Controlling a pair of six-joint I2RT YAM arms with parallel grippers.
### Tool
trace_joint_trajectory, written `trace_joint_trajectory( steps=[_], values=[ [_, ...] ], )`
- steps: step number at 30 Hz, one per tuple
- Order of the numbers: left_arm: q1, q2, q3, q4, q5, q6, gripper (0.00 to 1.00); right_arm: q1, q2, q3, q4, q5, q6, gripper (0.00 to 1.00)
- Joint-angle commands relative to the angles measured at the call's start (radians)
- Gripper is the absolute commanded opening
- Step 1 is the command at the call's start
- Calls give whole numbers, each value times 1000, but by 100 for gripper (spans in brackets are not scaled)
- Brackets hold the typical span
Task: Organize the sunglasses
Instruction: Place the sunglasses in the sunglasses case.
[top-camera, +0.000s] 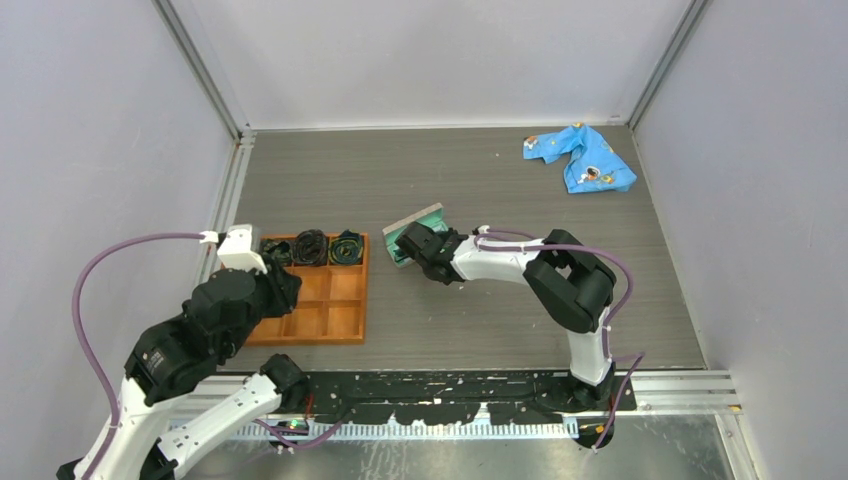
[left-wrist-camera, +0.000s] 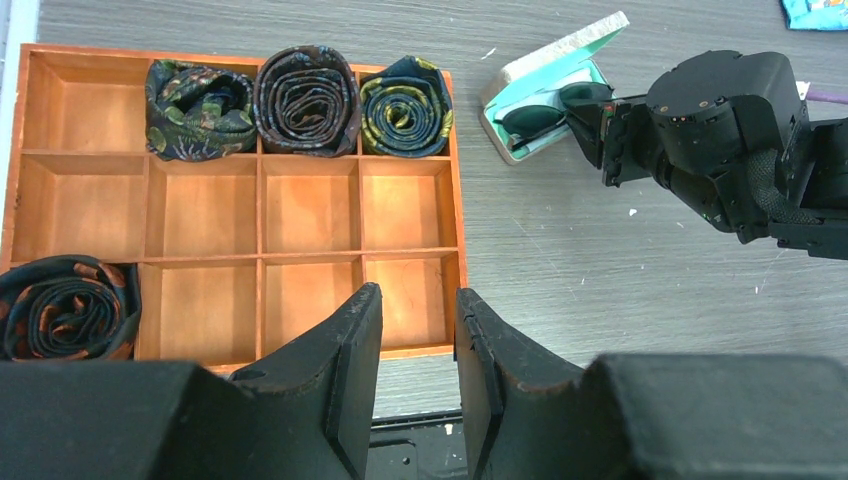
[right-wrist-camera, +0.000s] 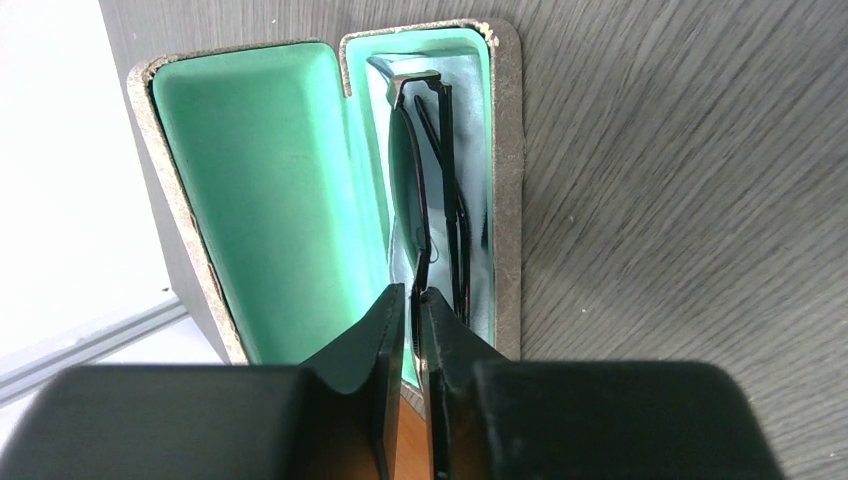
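The sunglasses (right-wrist-camera: 428, 200) lie folded in the right half of an open grey-tan case (right-wrist-camera: 270, 180) lined in teal. Their black frame and thin arms stand on edge. My right gripper (right-wrist-camera: 410, 292) reaches into the case, its fingers pinched on the near end of the frame. In the top view the case (top-camera: 425, 218) sits mid-table with the right gripper (top-camera: 408, 240) over it. The left wrist view shows a dark lens (left-wrist-camera: 530, 118) inside the case (left-wrist-camera: 560, 50). My left gripper (left-wrist-camera: 420, 320) hovers open over the near edge of the orange tray (left-wrist-camera: 455, 200), with nothing between its fingers.
The orange tray (top-camera: 345, 318) has several compartments; three rolled dark ties (left-wrist-camera: 305, 100) sit in its far row and another (left-wrist-camera: 65, 305) sits near left. A blue patterned cloth (top-camera: 580, 158) lies at the far right. Walls close in the table on three sides.
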Motion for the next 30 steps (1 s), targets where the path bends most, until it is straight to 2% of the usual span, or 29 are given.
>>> trace_joint_trajectory(
  steps=[1,5,10,14,25,30],
  values=[
    [3,-12,3,-10,0,7,35,2,-14,24,18,69,-6,22],
    [3,-12,6,-14,-1,7,35,0,-23,-5,96,69,-83,35],
    [3,-14,8,-16,0,7,35,1,-62,-64,226,66,-200,43],
    [3,-14,8,-15,0,7,35,1,-95,-93,264,53,-243,49],
    [3,10,8,1,7,7,35,-6,-165,-205,354,5,-285,52],
    [3,23,1,11,12,4,35,-14,-209,-296,467,-55,-338,52]
  ],
)
